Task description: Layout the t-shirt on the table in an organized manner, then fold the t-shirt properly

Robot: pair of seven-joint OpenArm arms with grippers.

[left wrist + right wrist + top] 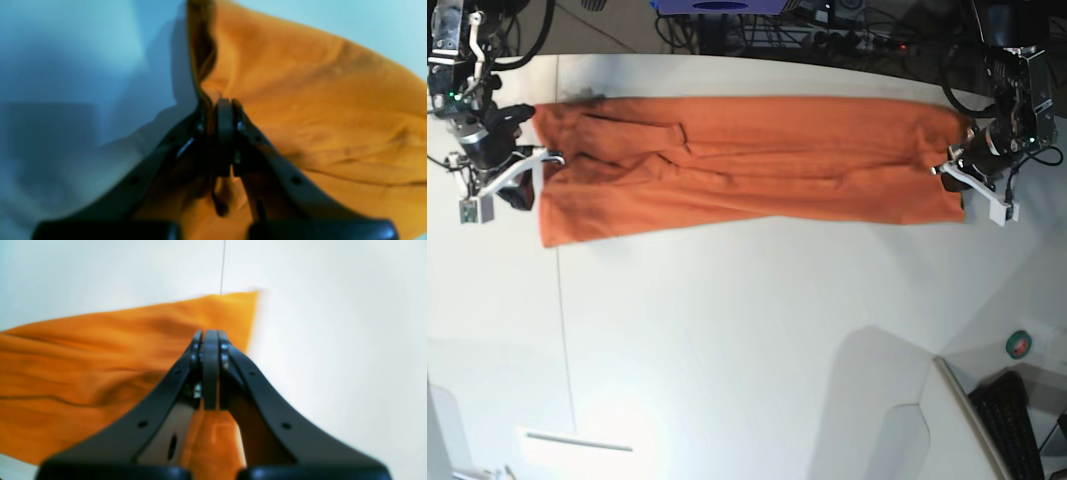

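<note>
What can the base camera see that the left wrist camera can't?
Only base: the whole t-shirt stretched between both arms, the right end effector, a keyboard.
Only left wrist: a close look at the left end effector pinched shut on a puckered fold of cloth.
Both: orange shirt, white table.

A green tape roll (pixel 1019 345) and a dark keyboard (pixel 1012 425) sit at lower right.
</note>
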